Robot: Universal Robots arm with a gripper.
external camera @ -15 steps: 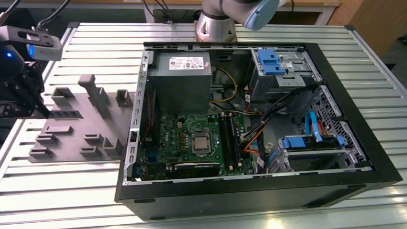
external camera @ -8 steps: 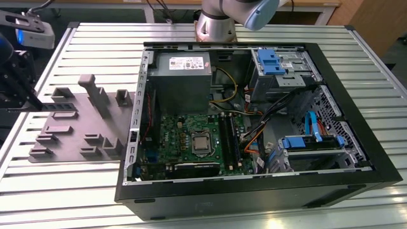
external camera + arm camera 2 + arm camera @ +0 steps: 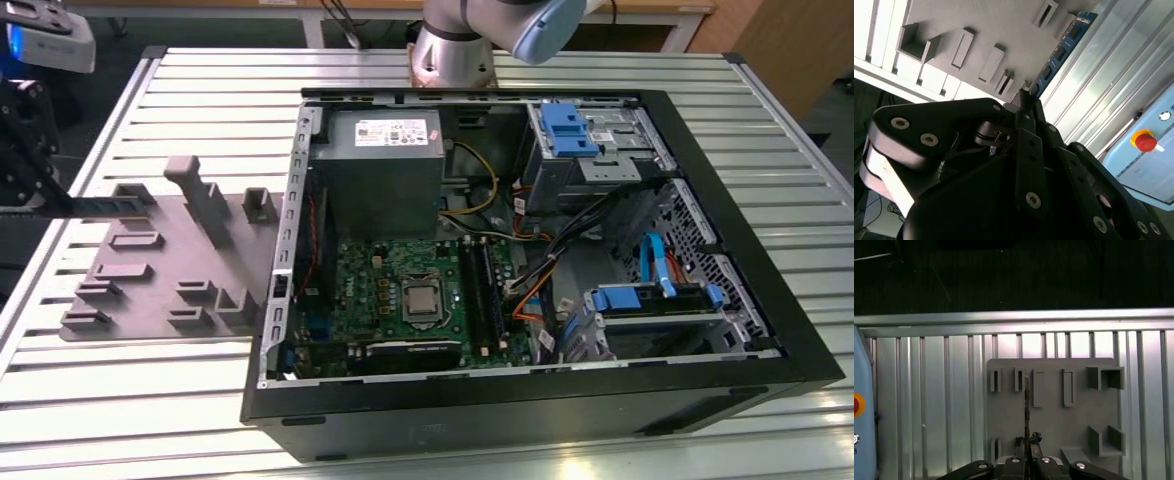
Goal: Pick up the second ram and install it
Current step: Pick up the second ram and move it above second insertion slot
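My gripper [image 3: 40, 200] is at the exterior view's far left, above the outer edge of the grey fixture plate [image 3: 147, 275]. It is shut on the second ram [image 3: 104, 203], a thin dark stick that juts out level over the plate. In the second wrist view the ram [image 3: 1061, 47] runs away from the closed fingers [image 3: 1026, 117] as a blue strip with dark chips. The first wrist view shows the ram [image 3: 1027, 410] edge-on above the gripper [image 3: 1027, 462], over the plate [image 3: 1054, 425]. The green board [image 3: 400, 290] with its long black sockets [image 3: 477, 290] lies inside the open case.
The open black computer case [image 3: 534, 400] fills the middle of the slatted metal table [image 3: 200, 90]. The arm's base [image 3: 451, 55] stands behind it. Cables, blue drive brackets [image 3: 567, 130] and a power supply [image 3: 380, 165] crowd the case. A red stop button [image 3: 1145, 141] sits beside the table.
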